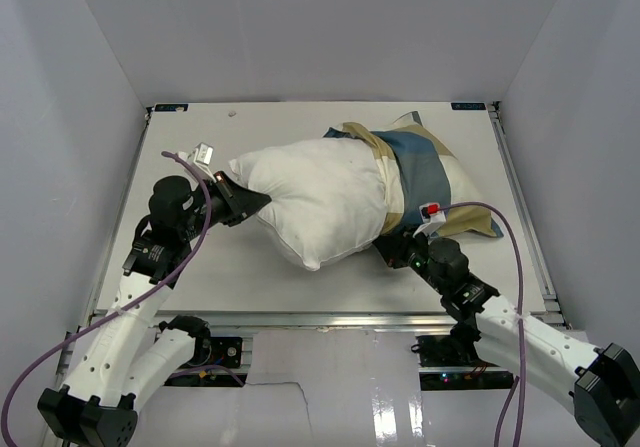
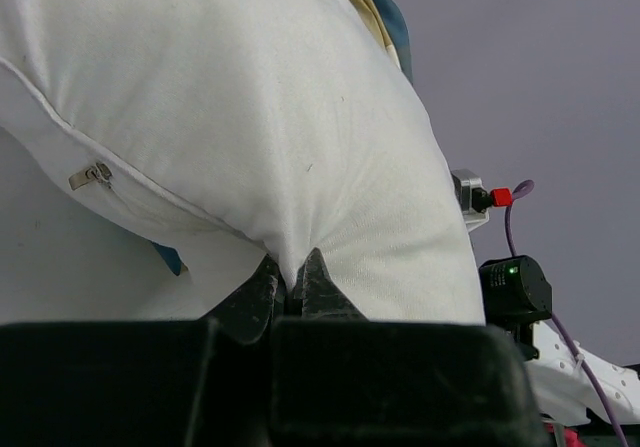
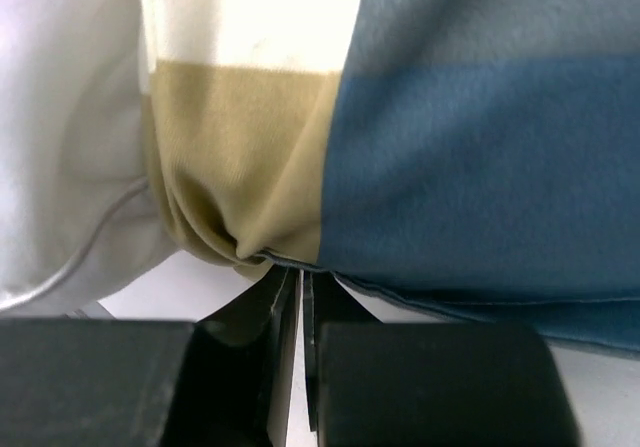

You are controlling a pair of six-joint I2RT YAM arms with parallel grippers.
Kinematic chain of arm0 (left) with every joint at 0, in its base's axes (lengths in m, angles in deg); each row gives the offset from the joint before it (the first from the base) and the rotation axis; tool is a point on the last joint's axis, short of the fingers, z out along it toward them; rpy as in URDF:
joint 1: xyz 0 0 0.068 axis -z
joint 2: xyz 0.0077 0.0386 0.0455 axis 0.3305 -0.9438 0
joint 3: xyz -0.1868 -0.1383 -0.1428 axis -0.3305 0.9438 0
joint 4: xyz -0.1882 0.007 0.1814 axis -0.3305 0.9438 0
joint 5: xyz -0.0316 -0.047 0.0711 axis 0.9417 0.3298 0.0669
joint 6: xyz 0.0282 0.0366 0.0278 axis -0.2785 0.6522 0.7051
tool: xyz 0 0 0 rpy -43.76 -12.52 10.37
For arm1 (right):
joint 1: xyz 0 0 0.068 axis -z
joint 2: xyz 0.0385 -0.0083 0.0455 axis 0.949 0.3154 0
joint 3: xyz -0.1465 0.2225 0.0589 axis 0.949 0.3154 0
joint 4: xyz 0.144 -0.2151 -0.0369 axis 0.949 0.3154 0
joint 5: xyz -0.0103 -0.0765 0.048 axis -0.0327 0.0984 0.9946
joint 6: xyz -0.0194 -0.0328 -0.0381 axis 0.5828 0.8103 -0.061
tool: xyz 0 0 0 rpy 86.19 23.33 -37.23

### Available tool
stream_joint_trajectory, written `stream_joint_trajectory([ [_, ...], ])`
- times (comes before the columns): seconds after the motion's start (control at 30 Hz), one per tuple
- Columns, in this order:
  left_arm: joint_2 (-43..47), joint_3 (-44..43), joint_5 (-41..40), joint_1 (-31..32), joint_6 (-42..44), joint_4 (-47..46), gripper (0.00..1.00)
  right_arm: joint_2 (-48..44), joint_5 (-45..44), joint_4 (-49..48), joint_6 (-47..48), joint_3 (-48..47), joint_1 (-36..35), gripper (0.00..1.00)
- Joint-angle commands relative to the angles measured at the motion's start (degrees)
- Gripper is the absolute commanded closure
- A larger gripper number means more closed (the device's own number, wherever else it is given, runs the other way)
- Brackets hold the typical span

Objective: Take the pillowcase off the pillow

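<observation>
The plain white pillow (image 1: 315, 197) lies across the middle of the table, its left two thirds bare. The blue, tan and cream pillowcase (image 1: 425, 167) is bunched over its right end. My left gripper (image 1: 262, 203) is shut on the pillow's left end; in the left wrist view the fingertips (image 2: 318, 272) pinch a fold of white pillow fabric (image 2: 300, 117). My right gripper (image 1: 392, 247) is at the pillowcase's near open edge. In the right wrist view its jaws (image 3: 300, 279) are shut on the blue-edged hem of the pillowcase (image 3: 450, 167), where tan meets blue.
A zipper pull (image 2: 90, 175) shows on the pillow's seam. A small white cable mount sits on the left gripper. White enclosure walls (image 1: 70, 117) surround the table (image 1: 250, 267). The right arm's purple cable (image 1: 500, 227) loops over the table's right side.
</observation>
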Motion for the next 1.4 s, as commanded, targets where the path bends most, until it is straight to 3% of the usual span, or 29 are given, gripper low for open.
stream_joint_trajectory([
  [0.0,1.03,-3.54,0.77,-0.12,0.65,-2.65,1.00,-3.09,-5.43,-6.53,0.96,1.57,0.13,0.92],
  [0.17,-0.90,-6.35,-0.46,-0.21,2.32,-0.55,1.00,-6.88,-9.55,-0.92,2.72,2.01,0.13,0.92],
  [0.3,-4.68,-14.24,-0.29,-0.21,3.72,3.14,1.00,-9.26,-17.89,4.80,2.98,1.93,0.56,0.92],
  [0.53,-7.59,-24.80,-2.65,-0.21,8.20,10.70,1.00,-10.14,-21.78,9.38,6.32,0.17,4.95,0.92],
  [0.8,-10.05,-26.65,-5.90,-0.38,11.46,13.52,1.00,-6.27,-26.61,19.75,9.92,-7.56,8.91,0.92],
  [0.9,-11.19,-29.99,-7.92,-0.47,13.13,15.62,1.00,-3.73,-26.26,19.75,11.07,-8.79,12.67,0.92],
  [1.0,-11.63,-32.80,-5.04,-0.38,12.69,16.68,1.00,1.01,-23.37,19.05,12.03,-10.90,18.99,0.92],
  [1.1,-10.49,-35.34,-3.01,-0.47,12.34,17.47,1.00,6.20,-16.44,19.04,13.18,-13.45,26.19,0.92],
  [1.2,-9.70,-39.47,-6.25,-0.38,14.09,20.72,1.00,7.26,-8.61,19.22,13.00,-13.46,32.62,0.92],
  [1.37,-9.44,-39.68,-7.50,-0.38,15.68,23.72,1.00,6.74,-2.64,19.13,13.44,-13.63,36.16,0.92],
])
